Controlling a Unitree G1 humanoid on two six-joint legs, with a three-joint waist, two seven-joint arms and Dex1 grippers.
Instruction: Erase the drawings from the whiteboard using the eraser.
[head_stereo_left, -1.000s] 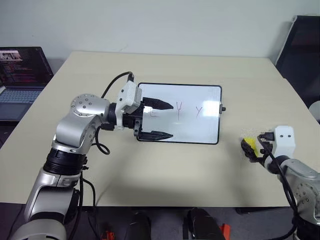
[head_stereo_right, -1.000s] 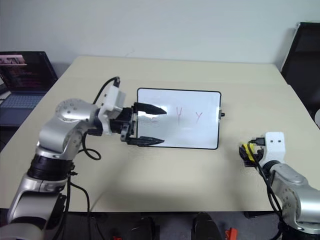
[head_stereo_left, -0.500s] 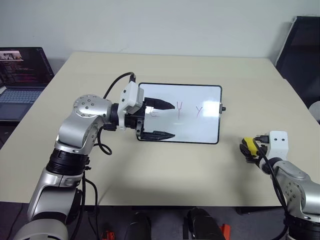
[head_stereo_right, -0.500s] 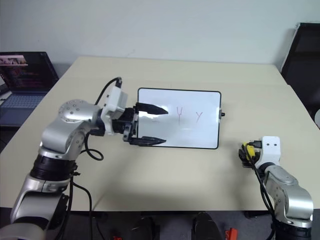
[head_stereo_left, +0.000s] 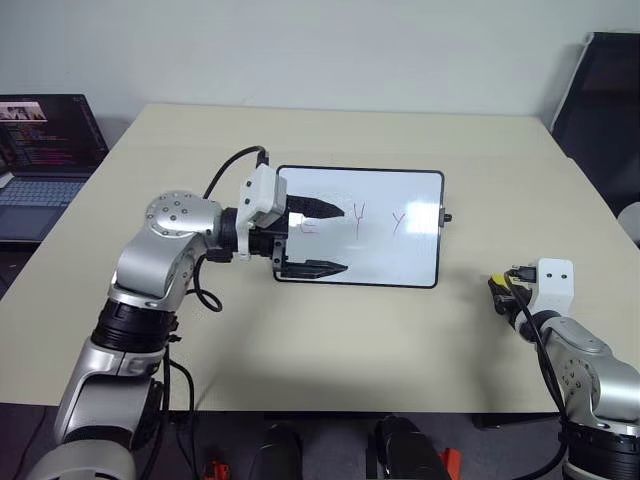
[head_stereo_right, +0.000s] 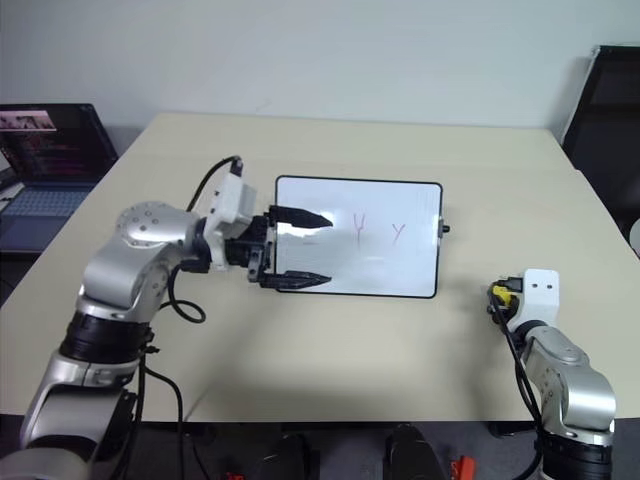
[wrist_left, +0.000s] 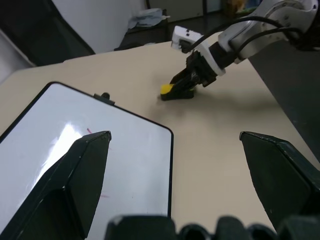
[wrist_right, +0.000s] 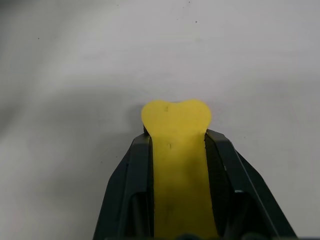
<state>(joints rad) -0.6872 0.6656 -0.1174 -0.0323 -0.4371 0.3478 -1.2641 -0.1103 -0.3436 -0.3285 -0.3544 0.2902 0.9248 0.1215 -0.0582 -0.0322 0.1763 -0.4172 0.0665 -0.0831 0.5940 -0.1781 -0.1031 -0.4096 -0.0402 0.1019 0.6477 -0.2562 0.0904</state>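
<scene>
Pinched between the two black fingers of the right gripper (wrist_right: 176, 145) is the eraser (wrist_right: 176, 165), a small yellow block with its wider, rounded free end sticking out past the fingertips (the wrist view shows this best). That gripper sits low over the right part of the beige table (head_stereo_left: 330, 350), with the eraser's dark underside on or just above the tabletop; which of the two cannot be told. From the left wrist view the same eraser (wrist_left: 167, 89) shows as a yellow tip in the black fingers, well apart from the whiteboard (head_stereo_left: 400, 190). The whiteboard lies flat in the middle of the table, its thin black frame and one small side knob visible on its right edge. The drawings (head_stereo_left: 358, 217), three faint marks in a row, sit across the board's middle. The left gripper (head_stereo_left: 325, 238) hovers over the left end of the whiteboard, pointing toward the right, its fingers spread wide with nothing between them. A laptop (head_stereo_left: 45, 160) with a lit screen stands off the table's far left side.
</scene>
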